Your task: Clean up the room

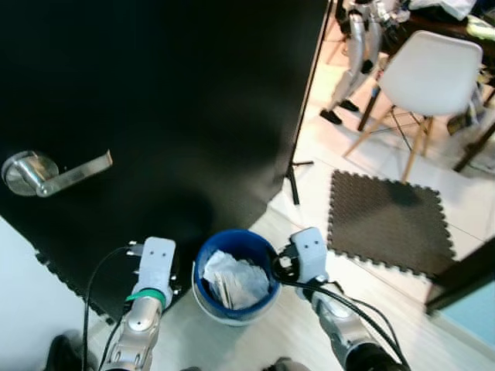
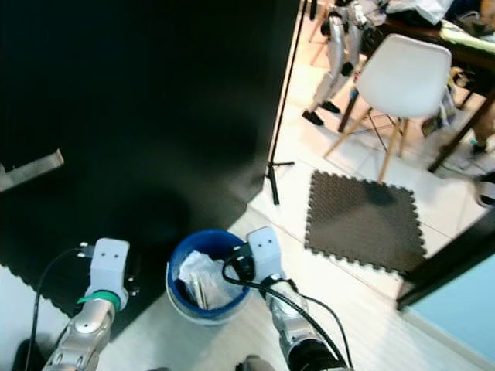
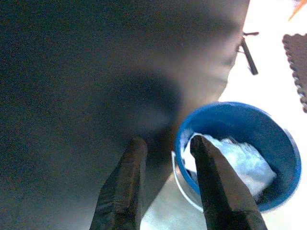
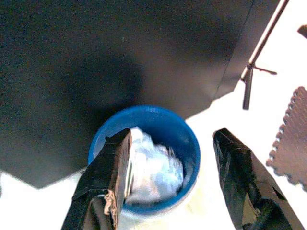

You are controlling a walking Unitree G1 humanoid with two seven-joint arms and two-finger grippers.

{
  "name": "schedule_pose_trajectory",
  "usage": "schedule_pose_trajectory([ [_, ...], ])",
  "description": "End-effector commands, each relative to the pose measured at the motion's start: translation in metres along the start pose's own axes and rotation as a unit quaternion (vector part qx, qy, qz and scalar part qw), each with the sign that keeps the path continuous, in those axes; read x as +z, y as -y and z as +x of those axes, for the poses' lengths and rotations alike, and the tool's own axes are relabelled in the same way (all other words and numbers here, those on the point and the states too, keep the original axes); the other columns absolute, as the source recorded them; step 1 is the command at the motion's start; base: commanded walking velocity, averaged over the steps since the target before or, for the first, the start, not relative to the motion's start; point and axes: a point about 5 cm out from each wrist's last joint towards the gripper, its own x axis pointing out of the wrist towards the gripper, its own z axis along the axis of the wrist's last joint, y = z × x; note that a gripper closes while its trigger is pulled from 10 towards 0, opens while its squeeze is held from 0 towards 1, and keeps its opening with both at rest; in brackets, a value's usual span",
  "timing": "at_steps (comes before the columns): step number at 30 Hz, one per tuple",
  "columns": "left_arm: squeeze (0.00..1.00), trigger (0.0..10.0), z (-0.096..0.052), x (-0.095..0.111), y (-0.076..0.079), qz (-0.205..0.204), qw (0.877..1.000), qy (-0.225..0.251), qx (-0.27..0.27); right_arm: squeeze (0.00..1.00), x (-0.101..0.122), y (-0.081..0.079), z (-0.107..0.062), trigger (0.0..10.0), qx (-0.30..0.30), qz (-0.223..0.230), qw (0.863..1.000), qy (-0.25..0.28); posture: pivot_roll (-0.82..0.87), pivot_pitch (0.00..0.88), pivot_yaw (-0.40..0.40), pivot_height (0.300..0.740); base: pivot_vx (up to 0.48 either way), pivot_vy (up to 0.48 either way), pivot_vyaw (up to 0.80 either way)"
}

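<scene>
A blue bucket stands on the pale floor just in front of a black door. Crumpled white paper lies inside it. My left gripper hovers beside the bucket's left side, close to the door, its fingers a little apart with nothing between them. My right gripper hangs over the bucket's right rim, open wide, with the bucket and the white paper seen between its fingers. In the left eye view the right wrist sits against the bucket's right edge.
The door carries a silver lever handle. A thin black stand leans at the door's edge. To the right lie a dark foam mat, a white chair, another robot's legs and dark furniture.
</scene>
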Motion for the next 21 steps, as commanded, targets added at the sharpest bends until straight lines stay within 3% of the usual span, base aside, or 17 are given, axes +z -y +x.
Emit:
schedule_pose_trajectory([
  [1, 0.00, 10.0, -0.0012, -0.0025, -0.0015, 0.001, 1.000, -0.004, 0.001, 0.00, -0.0036, -0.0035, -0.0011, 10.0, 0.004, 0.001, 1.000, -0.008, 0.04, 0.013, 0.010, 0.720, -0.296, 0.000, 0.00],
  [21, 0.00, 10.0, -0.0016, -0.0038, 0.0004, 0.002, 1.000, -0.006, -0.003, 0.00, -0.0073, -0.0022, -0.0031, 10.0, 0.000, -0.009, 1.000, -0.019, 0.03, 0.010, 0.012, 0.720, -0.294, 0.000, 0.00],
])
